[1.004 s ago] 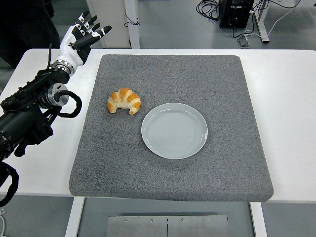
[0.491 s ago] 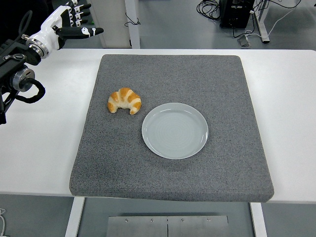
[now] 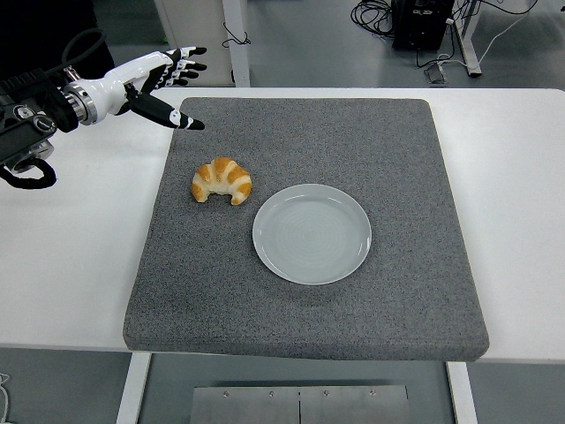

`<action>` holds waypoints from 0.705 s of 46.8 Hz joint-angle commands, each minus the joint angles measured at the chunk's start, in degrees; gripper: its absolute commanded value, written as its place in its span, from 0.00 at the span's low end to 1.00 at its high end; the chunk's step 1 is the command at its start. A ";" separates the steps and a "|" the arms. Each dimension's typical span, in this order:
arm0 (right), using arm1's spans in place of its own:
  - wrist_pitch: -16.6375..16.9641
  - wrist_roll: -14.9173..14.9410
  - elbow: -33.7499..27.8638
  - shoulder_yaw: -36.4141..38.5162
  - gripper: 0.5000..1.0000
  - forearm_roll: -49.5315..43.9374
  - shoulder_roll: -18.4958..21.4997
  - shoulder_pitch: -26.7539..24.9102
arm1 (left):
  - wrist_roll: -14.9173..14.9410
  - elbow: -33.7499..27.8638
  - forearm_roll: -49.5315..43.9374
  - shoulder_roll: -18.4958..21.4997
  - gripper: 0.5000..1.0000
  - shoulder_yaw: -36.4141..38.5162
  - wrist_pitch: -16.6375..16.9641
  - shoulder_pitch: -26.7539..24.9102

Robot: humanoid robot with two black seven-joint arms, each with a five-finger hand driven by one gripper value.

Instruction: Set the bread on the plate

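1. Reaching for the croissant [image 3: 222, 180] is the step in hand; it lies on the grey mat [image 3: 388, 150], just left of the empty plate [image 3: 312, 233].
2. The left hand [image 3: 159, 79], fingers spread and holding nothing, hovers at the mat's far-left corner.
3. It should come down over the croissant and close gently around its arched body.
4. Compared with half a second ago, the hand has swung right and nearer; croissant and plate are unmoved.
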 commanded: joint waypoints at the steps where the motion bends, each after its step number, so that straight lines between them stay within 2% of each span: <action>1: 0.00 0.00 0.00 0.00 1.00 0.00 0.00 -0.01 | 0.21 -0.24 1.71 0.61 0.94 0.60 0.03 -0.06; 14: 0.00 0.00 0.00 0.00 1.00 0.00 0.00 -0.01 | 0.21 -0.59 8.91 0.52 0.94 0.69 0.03 0.20; 21: 0.00 0.00 0.00 0.00 1.00 0.00 0.00 -0.01 | 0.03 -4.27 12.52 0.78 0.94 2.80 0.03 0.03; 33: 0.00 0.00 0.00 0.00 1.00 0.00 0.00 -0.01 | 0.03 -5.51 16.91 0.17 0.94 3.94 1.26 0.20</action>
